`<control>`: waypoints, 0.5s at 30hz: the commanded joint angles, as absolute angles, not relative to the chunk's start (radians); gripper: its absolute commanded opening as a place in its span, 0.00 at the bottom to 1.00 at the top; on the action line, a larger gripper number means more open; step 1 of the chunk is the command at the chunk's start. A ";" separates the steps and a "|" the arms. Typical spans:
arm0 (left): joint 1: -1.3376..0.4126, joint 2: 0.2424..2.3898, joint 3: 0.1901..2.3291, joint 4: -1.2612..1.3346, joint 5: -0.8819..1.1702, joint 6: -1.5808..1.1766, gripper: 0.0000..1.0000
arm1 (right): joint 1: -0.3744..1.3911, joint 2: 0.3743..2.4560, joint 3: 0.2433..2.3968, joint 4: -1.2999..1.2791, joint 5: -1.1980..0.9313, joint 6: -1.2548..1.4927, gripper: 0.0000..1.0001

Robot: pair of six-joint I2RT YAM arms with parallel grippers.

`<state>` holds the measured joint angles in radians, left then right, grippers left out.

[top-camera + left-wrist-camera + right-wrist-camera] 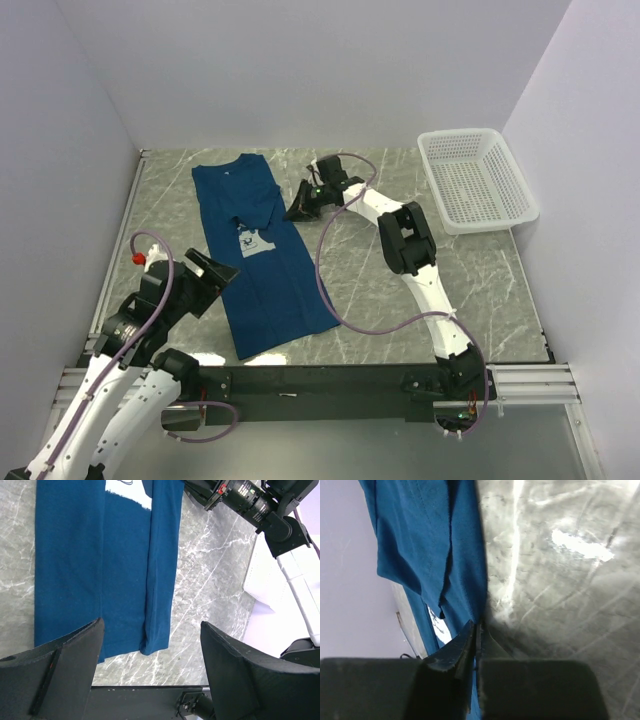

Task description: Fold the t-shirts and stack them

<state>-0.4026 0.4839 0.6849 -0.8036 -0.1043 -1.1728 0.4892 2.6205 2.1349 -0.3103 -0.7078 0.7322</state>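
A dark blue t-shirt point(262, 270) lies on the marble table, folded lengthwise into a long strip with a white print showing near its middle. My right gripper point(297, 208) is low at the shirt's right edge near the collar end. In the right wrist view it point(476, 627) is shut, with the blue fabric edge point(420, 540) pinched between its jaws. My left gripper point(218, 272) hovers at the shirt's left edge. In the left wrist view it point(151, 630) is wide open and empty above the shirt's near hem point(110, 555).
A white plastic basket point(478, 180) stands at the back right of the table. The right arm point(250, 502) reaches across the table's middle with a cable looping beside the shirt. A black rail point(320, 380) runs along the near edge. Walls close three sides.
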 commanded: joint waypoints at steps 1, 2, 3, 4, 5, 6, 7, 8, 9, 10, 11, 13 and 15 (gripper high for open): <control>-0.403 0.466 0.707 -0.816 -0.127 -1.186 0.83 | 0.471 2.594 2.102 -0.308 -0.655 0.733 0.00; -0.403 0.466 0.704 -0.815 -0.127 -1.187 0.83 | 0.459 2.577 2.085 -0.304 -0.647 0.736 0.00; -0.403 0.468 0.703 -0.812 -0.123 -1.187 0.83 | 0.450 2.566 2.073 -0.302 -0.641 0.736 0.00; -0.403 0.472 0.696 -0.801 -0.120 -1.187 0.83 | 0.443 2.557 2.060 -0.298 -0.634 0.732 0.00; -0.403 0.477 0.693 -0.795 -0.114 -1.187 0.83 | 0.427 2.528 2.027 -0.290 -0.624 0.729 0.00; -0.403 0.480 0.687 -0.787 -0.107 -1.186 0.83 | 0.416 2.513 2.005 -0.284 -0.614 0.727 0.00; -0.403 0.485 0.672 -0.775 -0.089 -1.184 0.83 | 0.407 2.494 1.979 -0.264 -0.609 0.729 0.00; -0.403 0.503 0.661 -0.752 -0.080 -1.184 0.83 | 0.393 2.459 1.927 -0.253 -0.604 0.729 0.00; -0.403 0.514 0.652 -0.741 -0.071 -1.184 0.83 | 0.370 2.442 1.901 -0.246 -0.595 0.727 0.00; -0.403 0.526 0.634 -0.732 -0.051 -1.184 0.83 | 0.358 2.422 1.873 -0.230 -0.591 0.724 0.00; -0.403 0.549 0.626 -0.704 -0.042 -1.183 0.83 | 0.347 2.389 1.820 -0.223 -0.588 0.716 0.00; -0.403 0.571 0.597 -0.678 -0.028 -1.178 0.83 | 0.313 2.359 1.769 -0.221 -0.583 0.698 0.00; -0.403 0.597 0.569 -0.617 -0.008 -1.169 0.83 | 0.286 2.315 1.689 -0.221 -0.578 0.671 0.00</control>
